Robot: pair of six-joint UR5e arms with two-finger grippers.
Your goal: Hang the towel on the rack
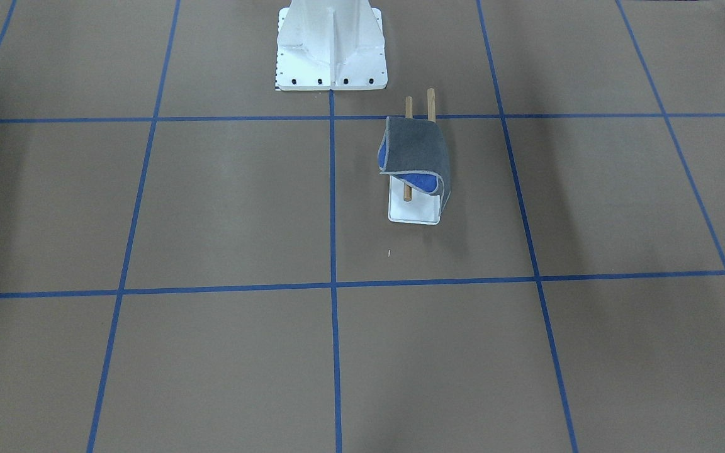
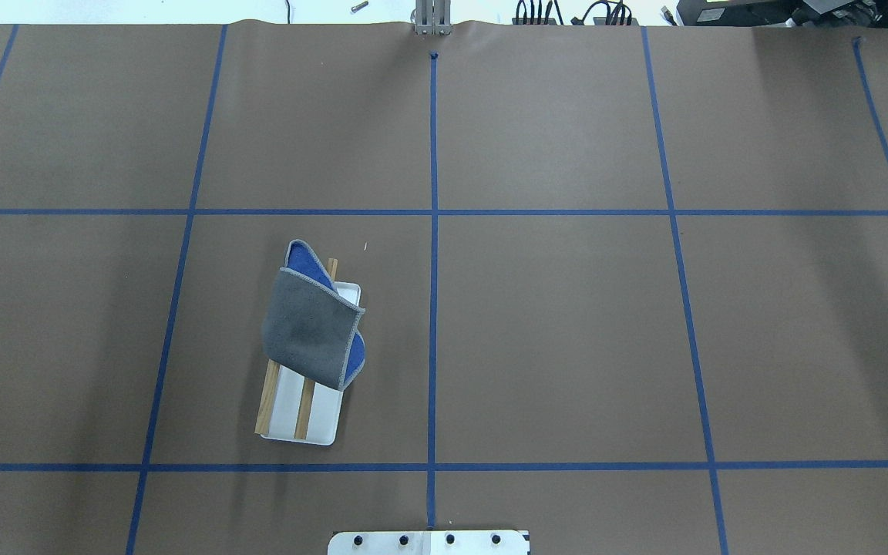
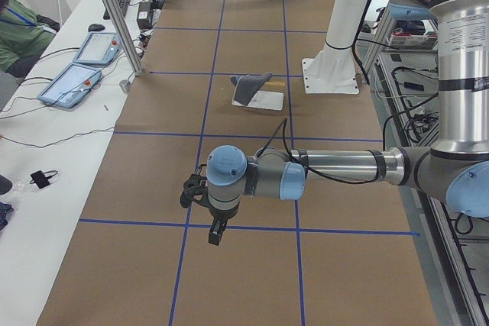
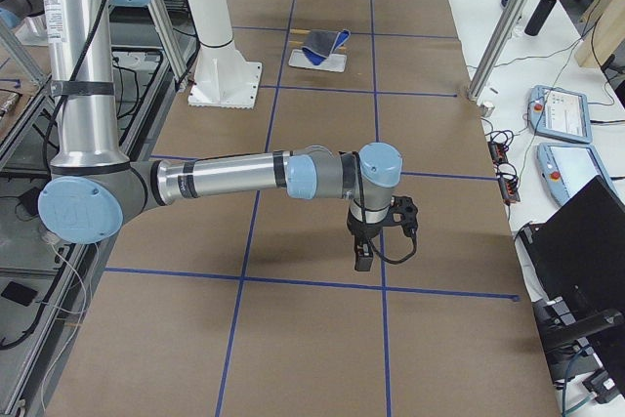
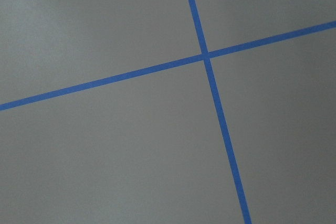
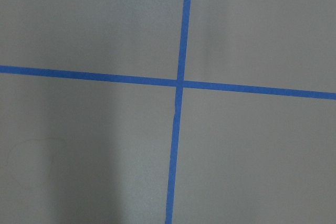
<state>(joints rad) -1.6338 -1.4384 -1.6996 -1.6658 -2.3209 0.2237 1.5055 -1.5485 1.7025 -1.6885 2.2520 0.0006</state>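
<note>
- Nearest the left-end camera, the left arm (image 3: 336,166) is reaching out well above the table (image 3: 137,280). Its jaws are pointing down at a blue tape line (image 3: 344,232) in the lower middle of the frame. From this side angle I am not able to tell how far the jaws are parted, and I am seeing no cloth at them.
- From the right end, the right arm (image 4: 234,175) is posing the same way in the middle of the frame. I cannot tell the state of its jaws either, and no cloth is showing there.
- Both wrist cameras are showing only brown table and crossing tape, with no fingers and no fabric.
- In the overhead frame the towel (image 2: 311,327) is sitting left of centre, draped across both wooden rods of the rack (image 2: 324,420). Its grey side is facing up, and blue is peeking out at the upper tip and the right-hand fold.
- It is covering the rack's upper end in that frame, leaving the lower rod ends and white base plate bare.
- In the front-facing frame the towel (image 1: 414,154) is lying just right of centre, below the white pedestal (image 1: 331,50), with one edge drooping down the rack's (image 1: 413,212) right side.
- I am judging the hang as done, since the cloth is resting on the rods with both arms well apart from it.
- I am noting that the drape is skewed, so at most a straightening is left.
</note>
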